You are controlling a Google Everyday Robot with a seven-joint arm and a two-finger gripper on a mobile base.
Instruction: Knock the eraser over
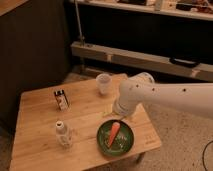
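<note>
The eraser (61, 99) is a small dark block with a light label. It stands upright on the wooden table (35, 150), left of centre towards the back. My white arm (165, 95) reaches in from the right and bends down over the table's right half. My gripper (116, 113) is at the arm's lower end, mostly hidden under the bulky wrist. It hangs just behind the green plate and well to the right of the eraser, not touching it.
A small white bottle (61, 133) stands near the table's front left. The green plate (105, 142) holding a carrot (114, 133) lies at the front right. A pale cup (103, 83) stands at the back edge. A dark wall and a metal rail lie behind.
</note>
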